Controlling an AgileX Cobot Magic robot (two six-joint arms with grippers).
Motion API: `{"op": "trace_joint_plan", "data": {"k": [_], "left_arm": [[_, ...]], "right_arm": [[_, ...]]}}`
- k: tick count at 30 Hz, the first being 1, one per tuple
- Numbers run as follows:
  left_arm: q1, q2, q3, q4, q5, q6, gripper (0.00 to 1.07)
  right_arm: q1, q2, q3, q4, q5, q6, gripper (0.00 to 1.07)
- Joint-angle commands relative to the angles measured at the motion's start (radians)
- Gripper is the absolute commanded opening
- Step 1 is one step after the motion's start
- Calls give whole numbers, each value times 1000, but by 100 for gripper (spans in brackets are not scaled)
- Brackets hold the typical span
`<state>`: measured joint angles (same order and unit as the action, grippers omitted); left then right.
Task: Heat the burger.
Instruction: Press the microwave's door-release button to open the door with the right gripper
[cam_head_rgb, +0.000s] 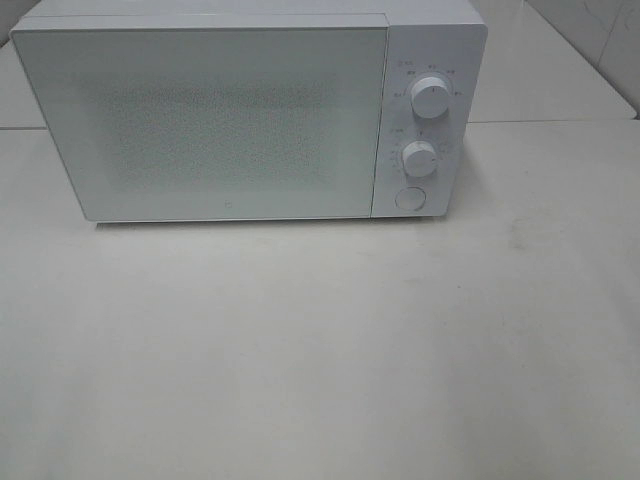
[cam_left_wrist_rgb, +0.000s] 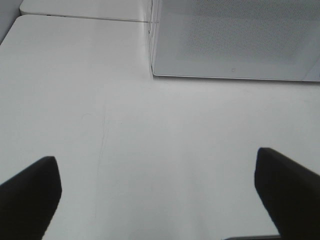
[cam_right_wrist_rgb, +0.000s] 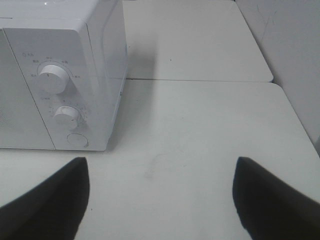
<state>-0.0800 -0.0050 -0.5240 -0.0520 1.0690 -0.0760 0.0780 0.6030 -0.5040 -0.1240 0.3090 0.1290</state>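
Looking down from the high camera, a white microwave (cam_head_rgb: 200, 120) sat at the back of a pale surface (cam_head_rgb: 320, 350), its door (cam_head_rgb: 200, 115) shut flat. The door's speckled panel hid the inside. On the control strip to the door's right sat 2 knobs, the upper knob (cam_head_rgb: 430, 99) above the lower knob (cam_head_rgb: 419, 158), with a round button (cam_head_rgb: 409, 198) beneath them. Neither arm showed in this view, and the stretch of surface in front of the door carried only faint marks. Where the burger was I could not tell; no view showed it.

From the left wrist camera, the left jaws stood released, wide apart, with only bare surface (cam_left_wrist_rgb: 125, 125) between the 2 dark fingertips (cam_left_wrist_rgb: 30, 195). The microwave's door corner (cam_left_wrist_rgb: 155, 74) lay ahead, well apart from the fingertips. A thin scratch (cam_left_wrist_rgb: 102, 135) ran along the surface, and a seam (cam_left_wrist_rgb: 85, 18) marked where a second panel began behind it.

From the right wrist camera, the right jaws were likewise released and grasping nothing, the 2 dark fingertips (cam_right_wrist_rgb: 50, 200) spread over the surface (cam_right_wrist_rgb: 200, 130). The microwave's control end (cam_right_wrist_rgb: 65, 90) stood ahead of them, both knobs and the button facing the camera. A faint smudge (cam_right_wrist_rgb: 155, 165) marked the surface near that corner, and a grey wall (cam_right_wrist_rgb: 295, 50) rose past the far edge.
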Motion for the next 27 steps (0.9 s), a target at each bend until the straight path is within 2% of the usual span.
{"op": "trace_joint_plan", "data": {"k": [1,11,27], "left_arm": [[3,-4,3,-7,1,4,99],[3,-4,3,-7,1,4,99],[3,-4,3,-7,1,4,99]], "right_arm": [[-7,53,2,0,-62,-14,76],[-7,264,2,0,-322,1,76],[-4,533,8,-8,-614,1,76]]}}
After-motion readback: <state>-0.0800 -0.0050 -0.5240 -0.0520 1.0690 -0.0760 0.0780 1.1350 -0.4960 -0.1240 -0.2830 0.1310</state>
